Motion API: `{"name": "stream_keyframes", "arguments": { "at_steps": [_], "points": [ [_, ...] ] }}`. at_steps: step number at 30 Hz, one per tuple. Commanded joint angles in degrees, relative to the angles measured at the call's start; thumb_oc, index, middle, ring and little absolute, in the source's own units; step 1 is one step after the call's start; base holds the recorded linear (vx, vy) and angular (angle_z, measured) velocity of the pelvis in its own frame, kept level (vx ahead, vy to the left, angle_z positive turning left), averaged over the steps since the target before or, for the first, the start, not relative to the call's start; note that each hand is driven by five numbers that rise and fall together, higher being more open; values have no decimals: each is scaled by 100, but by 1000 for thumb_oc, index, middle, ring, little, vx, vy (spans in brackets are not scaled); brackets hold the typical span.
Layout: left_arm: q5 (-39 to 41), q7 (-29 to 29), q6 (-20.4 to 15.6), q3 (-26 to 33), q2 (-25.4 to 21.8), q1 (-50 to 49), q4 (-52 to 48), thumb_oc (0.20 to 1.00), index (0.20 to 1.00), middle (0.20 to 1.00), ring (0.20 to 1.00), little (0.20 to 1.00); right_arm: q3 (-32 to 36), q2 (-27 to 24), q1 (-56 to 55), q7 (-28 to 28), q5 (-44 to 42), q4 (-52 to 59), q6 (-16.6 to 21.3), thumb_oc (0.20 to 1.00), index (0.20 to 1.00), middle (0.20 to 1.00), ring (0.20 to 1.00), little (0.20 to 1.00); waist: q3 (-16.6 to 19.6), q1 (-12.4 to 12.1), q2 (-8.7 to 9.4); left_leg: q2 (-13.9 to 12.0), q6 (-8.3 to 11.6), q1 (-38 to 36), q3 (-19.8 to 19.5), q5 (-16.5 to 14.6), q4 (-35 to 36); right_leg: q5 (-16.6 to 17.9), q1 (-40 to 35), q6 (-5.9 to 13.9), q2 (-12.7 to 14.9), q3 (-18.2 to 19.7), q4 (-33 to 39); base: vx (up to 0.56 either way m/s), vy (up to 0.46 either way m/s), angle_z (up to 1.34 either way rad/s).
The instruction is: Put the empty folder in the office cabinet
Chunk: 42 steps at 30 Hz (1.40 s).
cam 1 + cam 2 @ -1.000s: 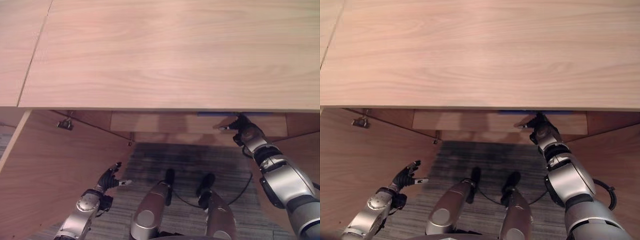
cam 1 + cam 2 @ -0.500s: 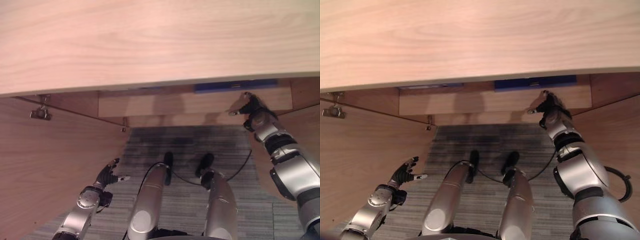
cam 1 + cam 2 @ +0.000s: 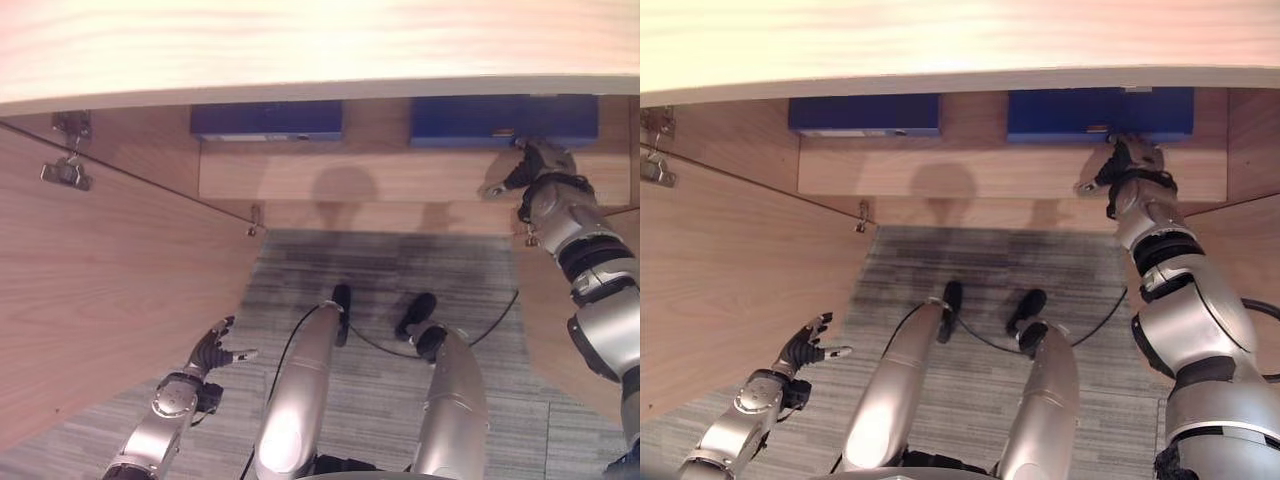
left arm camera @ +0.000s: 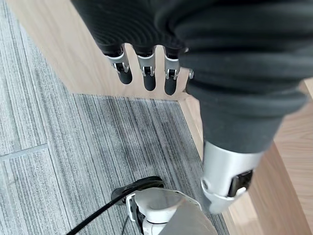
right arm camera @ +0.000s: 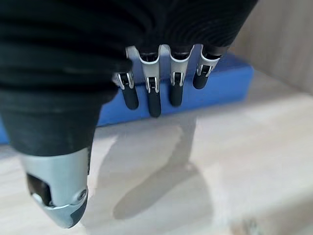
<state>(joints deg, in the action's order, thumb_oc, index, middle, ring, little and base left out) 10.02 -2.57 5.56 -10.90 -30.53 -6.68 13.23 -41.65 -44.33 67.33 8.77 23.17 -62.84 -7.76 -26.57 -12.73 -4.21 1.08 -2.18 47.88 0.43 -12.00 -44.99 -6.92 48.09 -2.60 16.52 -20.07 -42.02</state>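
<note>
Two blue folders lie flat on the cabinet shelf [image 3: 350, 180]: one on the left [image 3: 265, 120], one on the right [image 3: 500, 120]. My right hand [image 3: 535, 178] hovers at the shelf's front edge, just before the right folder [image 5: 215, 93]. Its fingers [image 5: 154, 98] are straight and hold nothing, with the thumb apart from them. My left hand [image 3: 210, 352] hangs low over the carpet beside the open left door [image 3: 100, 290], open and empty, its fingers [image 4: 146, 73] relaxed.
The cabinet's wooden top [image 3: 300, 40] overhangs the shelf. Both doors stand open, the right one [image 3: 550, 330] beside my right arm. A metal hinge [image 3: 62, 172] sits on the left door. Grey carpet [image 3: 380, 270] lies before the cabinet.
The camera has tilted, so the shelf and both blue folders have come further into sight under the top. My right hand has stayed at the shelf edge by the right folder. The left hand has moved lower.
</note>
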Motion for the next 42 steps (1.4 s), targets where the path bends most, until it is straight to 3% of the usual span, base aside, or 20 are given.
{"name": "stream_keyframes", "arguments": {
  "at_steps": [1, 9, 21, 30, 32, 33, 38, 39, 42],
  "points": [
    [-135, -101, -163, 246, -442, -258, -368, 1000, 1000, 1000, 1000, 1000, -372, -360, 321, 6, 428, -346, -71, 1000, 1000, 1000, 1000, 1000, 163, -155, 53, 30, -12, 205, -231, -258, 16, -1177, -503, 268, 193, 328, -544, -8, -31, 11],
    [-161, -114, -124, 325, -453, -258, -445, 1000, 1000, 1000, 1000, 1000, -640, 20, 404, -233, 443, -811, -48, 1000, 1000, 1000, 1000, 1000, 122, -264, 66, 98, -10, 429, -310, -206, 22, -1193, -299, 261, 223, 236, -618, -17, -15, 14],
    [-99, -254, -184, 266, -466, 13, -298, 1000, 1000, 1000, 1000, 1000, -524, 279, 554, -46, 102, -1058, -69, 1000, 1000, 1000, 1000, 1000, 2, -374, 26, 133, 33, 405, -349, 42, 472, -959, -318, 355, 252, 87, -323, -10, 2, 3],
    [-31, -235, -226, 206, -535, 156, -202, 1000, 1000, 1000, 1000, 1000, -444, 422, 472, -21, 117, -1352, -134, 1000, 1000, 1000, 1000, 1000, -79, -340, 13, 94, 110, -227, -238, 452, 1567, -403, -819, 592, 200, -111, 592, -8, 21, 5],
    [-34, -225, -233, 179, -576, 202, -172, 1000, 1000, 1000, 1000, 1000, -410, 526, 388, -41, 143, -1385, -145, 1000, 1000, 1000, 1000, 1000, -85, -319, 19, 64, 153, -483, -214, 637, 1987, -194, -1067, 659, 144, -175, 1032, 0, 0, 0],
    [-22, -192, -254, 143, -598, 253, -140, 1000, 1000, 1000, 1000, 1000, -390, 694, 221, -121, 222, -1434, -155, 1000, 1000, 1000, 1000, 1000, -21, -284, 41, 21, 201, -903, -145, 891, 2615, 110, -1427, 775, 64, -250, 1627, 0, 0, 0],
    [-18, -146, -263, 117, -606, 285, -113, 1000, 1000, 1000, 1000, 1000, -380, 884, -45, -268, 410, -1495, -173, 1000, 1000, 1000, 1000, 1000, 59, -279, 28, -13, 223, -1443, -81, 1133, 3248, 377, -1862, 880, -5, -336, 2176, 21, 14, -8],
    [-15, -127, -254, 162, -550, 244, -9, 1000, 1000, 1000, 1000, 1000, -307, 1062, -491, -329, 492, -1245, -180, 1000, 1000, 1000, 1000, 1000, 140, -161, 64, -34, 243, -1781, 11, 1285, 3634, 555, -2148, 957, -51, -340, 2568, 31, 56, -7],
    [-50, -144, -260, 242, -456, 186, 73, 1000, 1000, 1000, 1000, 1000, -184, 1153, -982, -331, 622, -842, -201, 1000, 1000, 1000, 1000, 1000, 170, -42, 109, -46, 269, -2038, 73, 1398, 3922, 679, -2347, 1008, -109, -324, 2832, 20, 39, -2]
  ]
}}
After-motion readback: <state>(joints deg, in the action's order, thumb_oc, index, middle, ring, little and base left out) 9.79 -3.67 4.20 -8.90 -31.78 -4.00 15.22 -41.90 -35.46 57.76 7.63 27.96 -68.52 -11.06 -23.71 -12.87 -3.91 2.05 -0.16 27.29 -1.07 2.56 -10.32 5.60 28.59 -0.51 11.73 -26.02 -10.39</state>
